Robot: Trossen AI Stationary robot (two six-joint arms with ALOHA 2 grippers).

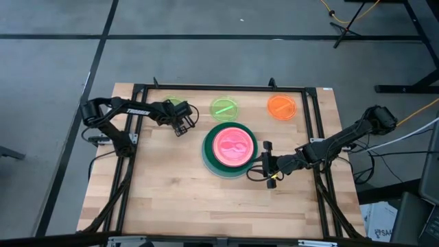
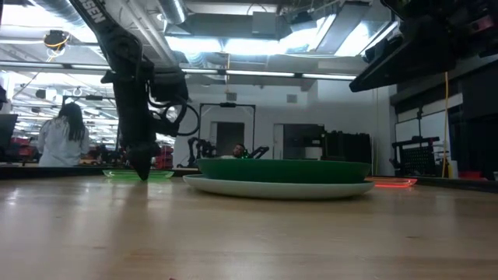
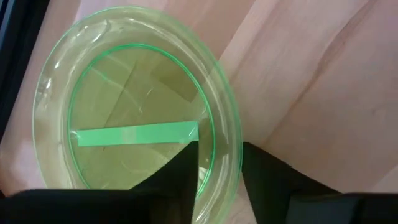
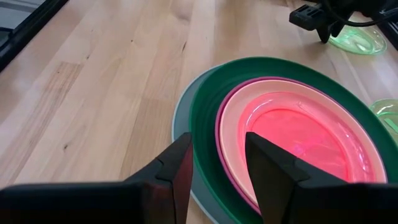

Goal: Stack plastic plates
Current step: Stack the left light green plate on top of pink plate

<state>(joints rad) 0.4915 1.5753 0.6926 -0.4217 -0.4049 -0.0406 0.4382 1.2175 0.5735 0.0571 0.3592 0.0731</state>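
Observation:
A stack of plates [image 1: 230, 147] sits mid-table: light blue at the bottom, then dark green, magenta and cream, with pink on top. One lime plate [image 3: 134, 106] lies flat on the table under my left gripper [image 3: 221, 155], which is open. One finger stands inside the plate's rim and one outside. In the high view this gripper [image 1: 182, 125] is left of centre. A second lime plate [image 1: 224, 108] and an orange plate [image 1: 281, 106] rest along the far edge. My right gripper [image 4: 217, 143] is open by the stack's right side, and the green rim [image 4: 202, 124] shows between its fingers. My left gripper comes from above, pointing down, with one finger [image 3: 186, 171] inside the lime plate's rim [image 3: 227, 134] and the other outside it. The plate lies flat on the table. Whether the fingers touch the rim, I cannot tell.
A black frame [image 1: 219, 88] runs around the wooden table top. The near half of the table [image 1: 219, 206] is bare wood. A person [image 2: 66, 136] sits in the room beyond the table.

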